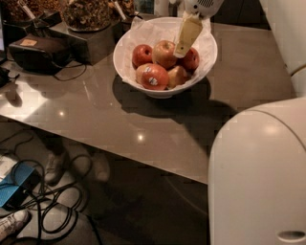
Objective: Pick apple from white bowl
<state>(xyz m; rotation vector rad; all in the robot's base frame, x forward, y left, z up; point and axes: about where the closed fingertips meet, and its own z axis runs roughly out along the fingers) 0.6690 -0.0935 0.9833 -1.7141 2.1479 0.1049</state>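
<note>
The white bowl (125,57), lined with crinkled white paper, stands on the grey table at the back centre and holds several apples. The apple (164,52), yellow-gold with a red blush and a stem dimple, lies in the middle of the bowl. In front of it lies an apple with a white sticker (152,76), and smaller deep-red apples lie left (142,54) and right (192,60). My gripper (182,47) reaches down from above into the bowl. Its cream tip is right beside the apple's right side.
Black boxes (36,51) and containers of snacks (86,14) stand at the table's back left. A large white part of my arm (258,177) fills the right foreground. Cables, a blue device (12,189) and shoes lie on the floor below the table's front edge.
</note>
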